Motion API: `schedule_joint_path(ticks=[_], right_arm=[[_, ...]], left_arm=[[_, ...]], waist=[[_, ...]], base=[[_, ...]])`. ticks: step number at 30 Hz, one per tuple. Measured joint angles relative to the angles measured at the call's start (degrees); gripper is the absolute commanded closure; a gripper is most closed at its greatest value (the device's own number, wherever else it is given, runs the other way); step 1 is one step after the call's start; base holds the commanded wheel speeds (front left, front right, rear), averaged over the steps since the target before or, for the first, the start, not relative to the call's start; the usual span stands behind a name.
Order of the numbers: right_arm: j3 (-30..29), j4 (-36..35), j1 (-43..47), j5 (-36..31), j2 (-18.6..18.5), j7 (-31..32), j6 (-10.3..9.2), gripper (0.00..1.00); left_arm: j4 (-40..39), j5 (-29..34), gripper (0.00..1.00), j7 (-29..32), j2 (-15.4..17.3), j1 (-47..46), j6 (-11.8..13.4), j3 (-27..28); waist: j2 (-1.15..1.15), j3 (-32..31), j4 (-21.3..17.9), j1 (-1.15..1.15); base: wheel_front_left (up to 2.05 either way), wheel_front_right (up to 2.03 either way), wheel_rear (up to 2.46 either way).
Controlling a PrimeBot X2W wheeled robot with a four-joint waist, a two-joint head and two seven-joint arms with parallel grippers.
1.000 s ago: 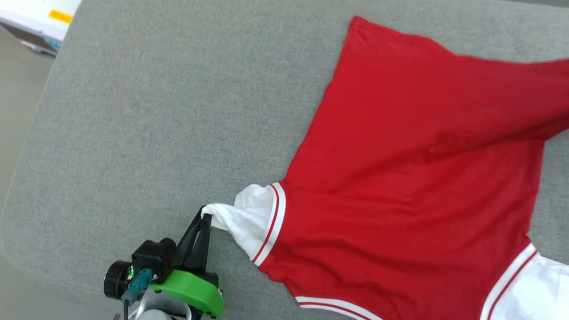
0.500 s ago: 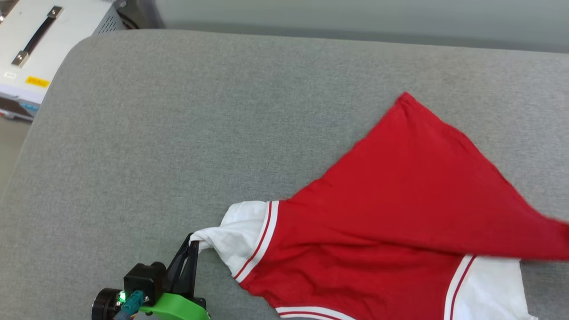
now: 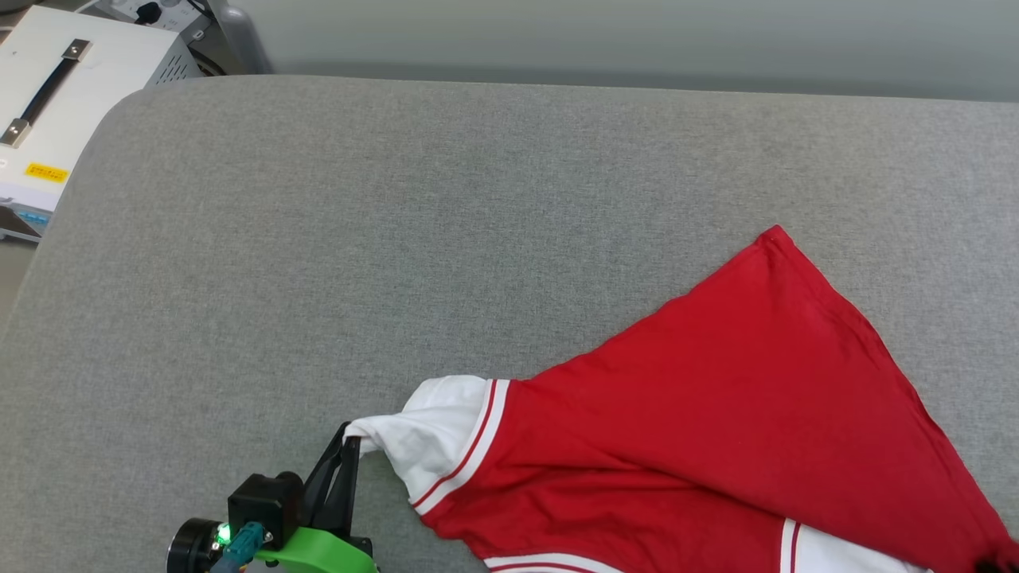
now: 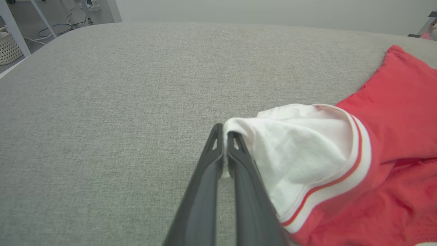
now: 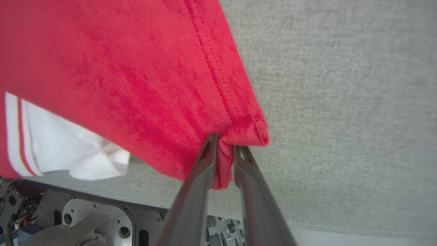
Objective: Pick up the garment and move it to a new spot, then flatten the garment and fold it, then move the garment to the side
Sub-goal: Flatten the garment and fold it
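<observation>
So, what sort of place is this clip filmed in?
Probably a lab or workshop, not a home: a wide grey fabric-covered padded bench, a white metal equipment case with a black handle beside it, and loose cables trailing across the floor.

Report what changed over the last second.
The head camera shifted, so discount the overall slide. The garment changed shape: the red hem corner in the right claw was drawn in toward the robot, folding the red body into a triangle over one sleeve. Unchanged: the left claw clamps the other white sleeve.
</observation>
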Motion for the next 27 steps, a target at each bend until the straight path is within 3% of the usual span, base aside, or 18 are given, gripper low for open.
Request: schedule_joint_path(ticks=[6,13,19,23,27], right_arm=[[-5.01,-7.27,-6.48,-1.48,-0.69,-4.82,0.0,0.0],[-6.62,-15.6,-18.84,-2.36,-4.06,-3.48,-0.01,0.0],[3.89,-14.56,-33.0,-2.26,-7.92,5.42,0.0,0.0],[13.62,-8.56,-41.27,-0.38,-9.35,15.94,0.0,0.0],[20.78,-2.29,-49.12,-0.54,-9.01,21.6,0.0,0.0]], left_arm=[[-1.38,0.0,1.0,0.71,0.12,-0.02,0.34,-0.63],[-2.92,0.08,1.0,1.08,0.09,-0.64,0.51,-1.77],[-4.28,0.66,1.0,1.07,-0.42,-1.99,0.59,-2.85],[-4.97,1.4,1.0,1.05,-0.81,-2.87,0.77,-3.85],[-5.46,1.96,1.0,0.98,-1.82,-4.28,0.87,-5.08]], waist=[[0.0,-0.01,0.07,0.0],[0.0,1.17,1.75,0.0],[0.0,3.37,3.64,0.0],[0.0,4.99,5.13,0.0],[0.0,6.81,6.49,0.0]], base=[[0.0,0.0,0.0],[0.0,0.0,0.0],[0.0,0.0,0.0],[0.0,0.0,0.0],[0.0,0.0,0.0]])
